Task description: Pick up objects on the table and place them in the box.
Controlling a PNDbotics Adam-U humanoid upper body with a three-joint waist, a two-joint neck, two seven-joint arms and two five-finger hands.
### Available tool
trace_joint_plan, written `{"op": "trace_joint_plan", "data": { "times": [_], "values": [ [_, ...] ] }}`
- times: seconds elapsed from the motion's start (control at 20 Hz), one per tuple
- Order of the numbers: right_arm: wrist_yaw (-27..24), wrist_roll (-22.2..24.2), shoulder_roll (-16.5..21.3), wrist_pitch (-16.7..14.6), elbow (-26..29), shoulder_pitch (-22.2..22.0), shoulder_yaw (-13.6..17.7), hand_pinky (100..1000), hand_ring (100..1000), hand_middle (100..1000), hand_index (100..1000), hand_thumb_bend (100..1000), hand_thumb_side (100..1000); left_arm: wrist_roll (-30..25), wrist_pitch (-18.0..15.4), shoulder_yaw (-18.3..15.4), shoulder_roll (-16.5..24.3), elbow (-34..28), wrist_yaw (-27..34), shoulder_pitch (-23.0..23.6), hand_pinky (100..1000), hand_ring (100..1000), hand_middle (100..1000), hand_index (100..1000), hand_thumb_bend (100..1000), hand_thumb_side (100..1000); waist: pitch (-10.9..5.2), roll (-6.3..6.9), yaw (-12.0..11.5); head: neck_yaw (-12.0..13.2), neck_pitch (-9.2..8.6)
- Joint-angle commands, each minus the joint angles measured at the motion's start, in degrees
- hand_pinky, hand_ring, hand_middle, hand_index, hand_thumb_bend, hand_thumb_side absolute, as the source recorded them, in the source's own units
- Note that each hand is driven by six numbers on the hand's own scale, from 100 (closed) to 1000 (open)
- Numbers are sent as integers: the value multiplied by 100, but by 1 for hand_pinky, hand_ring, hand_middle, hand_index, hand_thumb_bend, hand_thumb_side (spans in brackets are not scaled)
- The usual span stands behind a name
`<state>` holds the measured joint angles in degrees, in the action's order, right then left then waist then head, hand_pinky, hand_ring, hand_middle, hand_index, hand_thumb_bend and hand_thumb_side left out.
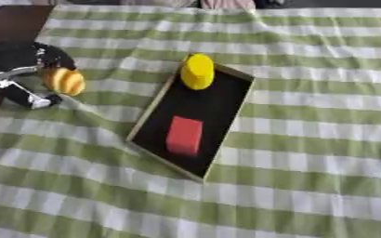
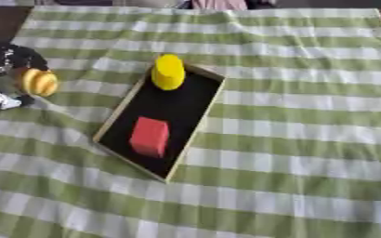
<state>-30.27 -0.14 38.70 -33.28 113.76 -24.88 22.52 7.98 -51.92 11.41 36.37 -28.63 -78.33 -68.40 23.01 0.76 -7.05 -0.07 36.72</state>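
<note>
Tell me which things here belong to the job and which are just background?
Job:
shallow black wood-rimmed box
yellow cylinder in the box
red block in the box
ridged orange round object at the left hand

Background:
green-and-white checked tablecloth

Spread over the whole table (image 1: 7, 23): a checked cloth (image 1: 307, 139), with bare tabletop showing at the far left and far right corners. Near the middle of the cloth, set askew: a shallow box (image 1: 147, 116), long side running from near left to far right. Inside it, toward the near end: a block (image 1: 184, 135). At its far end, upright: a cylinder (image 1: 198, 71), overlapping the far rim. Well to the left of the box, at the cloth's left edge: the left hand (image 1: 19, 74), with a rounded ridged object (image 1: 64, 81) against its right side, between hand and box, apart from the box.
</note>
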Motion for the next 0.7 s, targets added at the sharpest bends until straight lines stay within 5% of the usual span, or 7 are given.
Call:
{"op": "trace_joint_plan", "data": {
  "times": [0.05,0.7],
  "values": [
    [51,3,82,24,83,-39,41,1000,967,776,956,100,470,-364,-5,-94,257,-199,385,-178,860,929,853,921,483,357,-132,0,11,28,-71],
    [90,39,-1,102,83,-28,22,1000,970,776,956,100,470,-2027,-5,-487,362,-345,1850,-259,853,927,846,899,452,378,-109,-5,38,48,-126]
  ]
}}
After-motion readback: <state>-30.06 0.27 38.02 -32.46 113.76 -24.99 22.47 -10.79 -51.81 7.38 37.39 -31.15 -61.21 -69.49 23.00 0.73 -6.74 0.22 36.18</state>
